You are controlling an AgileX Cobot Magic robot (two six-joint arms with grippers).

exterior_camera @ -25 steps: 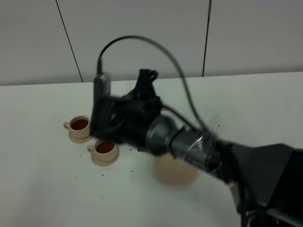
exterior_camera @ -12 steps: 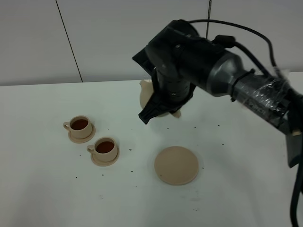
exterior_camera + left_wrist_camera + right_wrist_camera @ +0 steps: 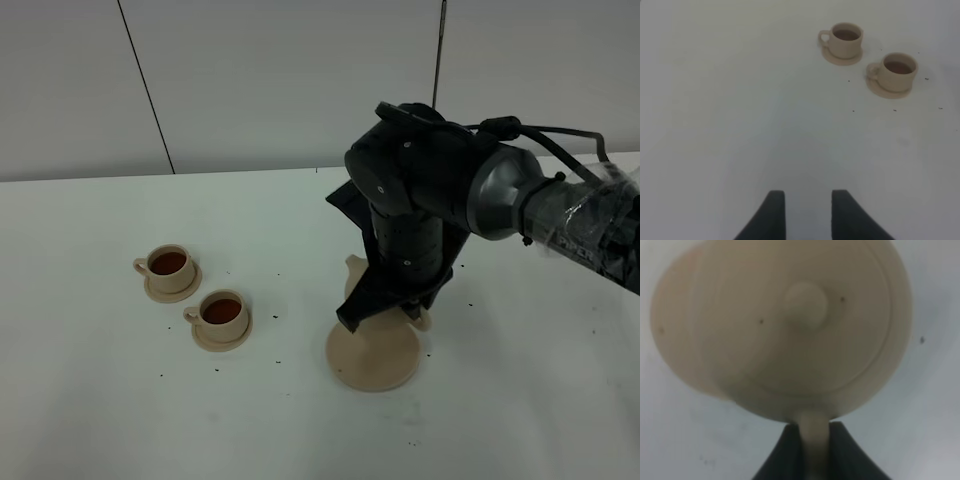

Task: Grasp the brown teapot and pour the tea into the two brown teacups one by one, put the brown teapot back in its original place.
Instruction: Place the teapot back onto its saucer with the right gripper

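Brown teapot (image 3: 356, 272) mostly hidden behind right arm (image 3: 430, 200).

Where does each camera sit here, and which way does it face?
Exterior high: mounted above, looking down at the table, cups, saucer; right arm shows.
Left wrist: low over the table, facing both cups; left hand open.
Right wrist: straight down on the teapot; right hand clamps its handle.
Shared: cups, teapot.

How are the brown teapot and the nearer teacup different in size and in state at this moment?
The brown teapot is much bigger than the nearer teacup. The teapot has a knobbed lid; the teacup is open and shows dark tea. The teapot is held by its handle in the right gripper above the wide saucer; the teacup stands free on its small saucer. Both are beige-tan clay.
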